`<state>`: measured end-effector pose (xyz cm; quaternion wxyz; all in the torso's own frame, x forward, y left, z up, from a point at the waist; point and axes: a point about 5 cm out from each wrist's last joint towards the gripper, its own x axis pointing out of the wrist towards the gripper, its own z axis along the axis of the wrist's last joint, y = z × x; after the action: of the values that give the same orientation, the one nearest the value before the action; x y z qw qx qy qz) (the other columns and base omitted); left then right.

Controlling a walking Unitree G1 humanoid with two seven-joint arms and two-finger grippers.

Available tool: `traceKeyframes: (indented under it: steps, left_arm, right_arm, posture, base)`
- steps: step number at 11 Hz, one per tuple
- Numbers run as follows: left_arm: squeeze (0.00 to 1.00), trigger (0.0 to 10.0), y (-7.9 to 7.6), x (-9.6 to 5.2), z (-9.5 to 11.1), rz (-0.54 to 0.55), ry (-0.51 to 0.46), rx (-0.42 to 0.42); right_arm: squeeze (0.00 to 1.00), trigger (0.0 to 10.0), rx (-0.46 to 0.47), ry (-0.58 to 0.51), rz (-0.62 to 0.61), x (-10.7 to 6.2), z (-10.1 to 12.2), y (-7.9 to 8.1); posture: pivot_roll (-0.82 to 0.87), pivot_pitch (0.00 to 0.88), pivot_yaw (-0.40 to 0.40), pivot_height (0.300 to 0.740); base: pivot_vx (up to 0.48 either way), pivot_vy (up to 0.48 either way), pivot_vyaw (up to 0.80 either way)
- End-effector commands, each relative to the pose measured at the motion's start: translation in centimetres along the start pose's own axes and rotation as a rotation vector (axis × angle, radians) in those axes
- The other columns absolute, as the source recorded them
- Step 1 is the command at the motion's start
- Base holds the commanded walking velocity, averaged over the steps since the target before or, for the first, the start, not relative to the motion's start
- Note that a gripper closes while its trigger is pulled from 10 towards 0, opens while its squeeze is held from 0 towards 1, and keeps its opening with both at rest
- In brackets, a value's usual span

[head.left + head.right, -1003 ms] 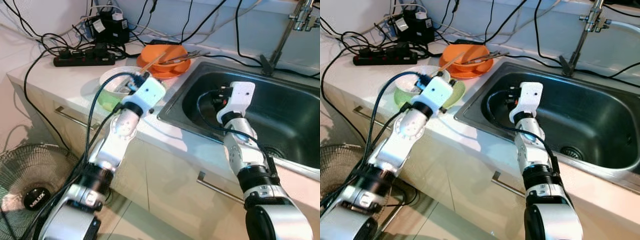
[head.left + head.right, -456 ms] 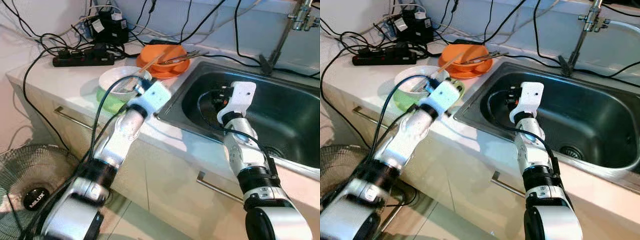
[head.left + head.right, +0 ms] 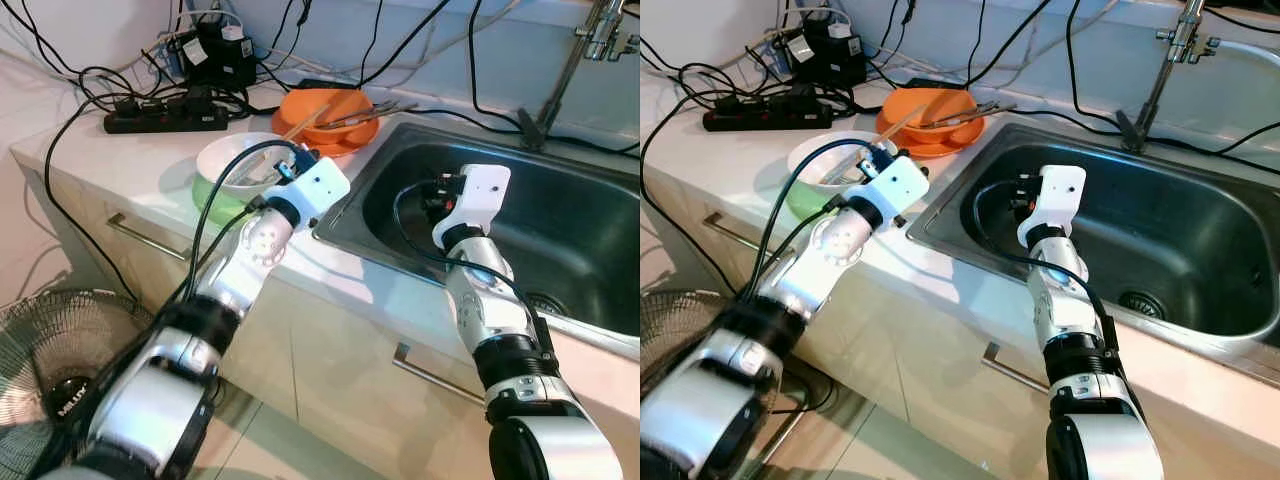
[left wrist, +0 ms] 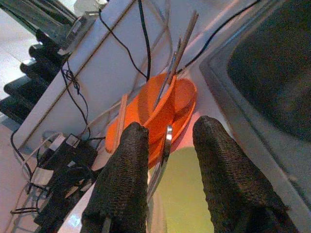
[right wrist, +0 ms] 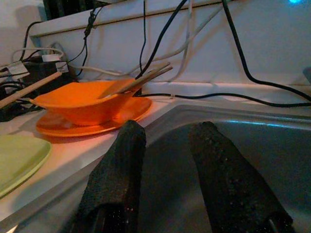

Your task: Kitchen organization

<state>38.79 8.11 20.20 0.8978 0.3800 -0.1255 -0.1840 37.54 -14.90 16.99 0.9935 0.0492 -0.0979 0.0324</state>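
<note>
Head views: My left end effector [image 3: 292,165] sits over the near rim of the white bowl [image 3: 240,160], which stands on the green plate [image 3: 215,200] on the white surface [image 3: 150,165]. Behind these, the orange bowl [image 3: 335,110] rests on the orange plate [image 3: 325,143], with chopsticks and metal utensils [image 3: 360,113] lying across it. A black power strip [image 3: 165,118] and tangled cables lie at the rear of the surface. My right end effector [image 3: 1018,205] is above the steel sink [image 3: 1140,230], near its left side, higher than its rim. The faucet [image 3: 1165,70] rises behind the sink. A floor fan [image 3: 60,350] stands below the surface edge.

Left wrist view: My left end effector [image 4: 167,141] is narrowly open, its two black fingers [image 4: 129,170] apart with a thin metal utensil [image 4: 163,155] showing in the gap between them; I cannot tell whether the fingers touch it. Beyond the fingers are the orange bowl [image 4: 155,104] on its orange plate [image 4: 187,104], the green plate [image 4: 182,189] and the sink edge [image 4: 233,104].

Right wrist view: My right end effector [image 5: 165,133] is open at moderate width and holds nothing. It points along the sink wall [image 5: 233,145] toward the orange bowl [image 5: 82,104] and orange plate [image 5: 92,121]; the green plate [image 5: 19,155] lies beside them.
</note>
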Motion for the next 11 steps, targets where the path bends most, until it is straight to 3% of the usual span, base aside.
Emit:
traceKeyframes:
  steps: [1, 3, 4, 11]
  left_arm:
    - [0.0, 10.0, 0.2, 0.3, 0.1, 0.0, 0.0, 0.034]
    - [0.0, 9.5, 0.2, 0.6, 0.1, 0.001, 0.009, 0.04]
    - [0.0, 0.0, 0.2, 0.8, 0.1, 0.002, 0.011, 0.042]
    - [0.0, 0.0, 1.2, 1.2, 1.0, 0.061, -0.031, 0.02]
  right_arm:
    - [0.0, 10.0, 0.009, 0.006, -0.003, -0.2, -0.1, 0.0]
    - [0.0, 10.0, 0.009, 0.009, -0.004, -0.2, -0.2, 0.0]
    - [0.0, 10.0, 0.01, 0.01, -0.004, -0.2, -0.2, 0.1]
    - [0.0, 10.0, 0.007, 0.012, -0.008, -0.2, -0.3, 0.0]
  posture:
    - [0.15, 0.029, 0.013, 0.74]
    - [0.15, 0.029, 0.018, 0.74]
    - [0.15, 0.027, 0.019, 0.74]
    - [0.16, 0.022, 0.014, 0.74]
  base:
    - [0.0, 0.0, 0.0]
    - [0.0, 0.0, 0.0]
    - [0.0, 0.0, 0.0]
    - [0.0, 0.0, 0.0]
